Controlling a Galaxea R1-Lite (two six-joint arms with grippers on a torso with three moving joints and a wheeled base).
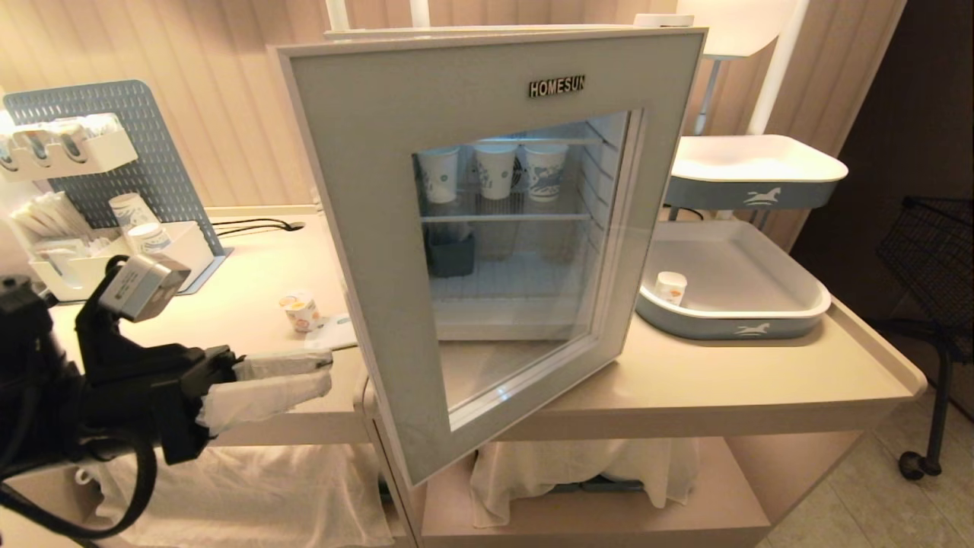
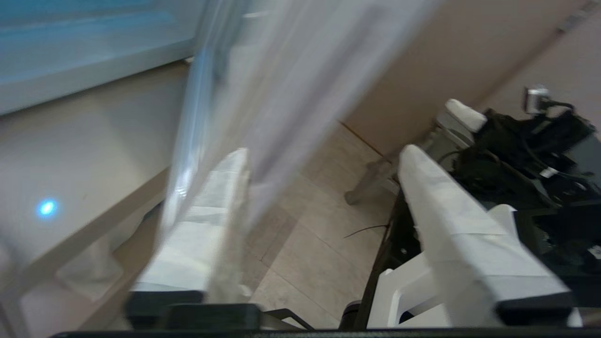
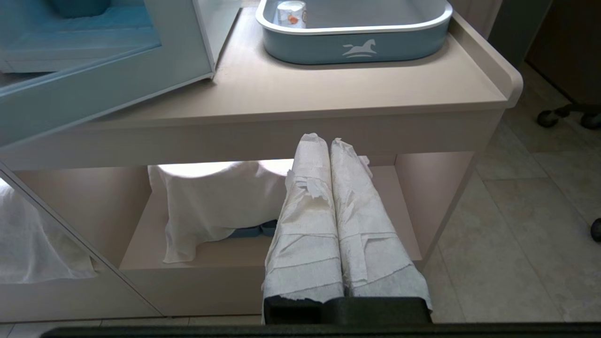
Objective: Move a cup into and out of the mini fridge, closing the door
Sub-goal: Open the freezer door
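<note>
Cup with the foil lid and fruit print stands on the tabletop just to the left of the mini fridge, outside it and untouched; the door is only partly open toward the camera, its lit window showing three taller paper cups on the upper wire shelf and a dark box on the one below. I judge the step in hand to be work at the door's free edge, before the cup goes in or after it has come out; which of the two cannot be told from here.

Left tool reaches level toward the door's left edge, nearer the camera than the cup, its wrapped fingers parted to a middling gap and holding nothing; in the left wrist view a blurred pale slab, probably that door edge, runs between them. Right tool hangs low in front of the fridge stand, fingers pressed together and empty.

If the cup is to go in, the next move calls for swinging the door wider open with the left tool, the cup staying on the tabletop.

Much of the left wrist view is smeared; the fridge's hinge side and lower shelf are partly masked by the door frame; a plainer small cup sits in a tray right of the fridge.
</note>
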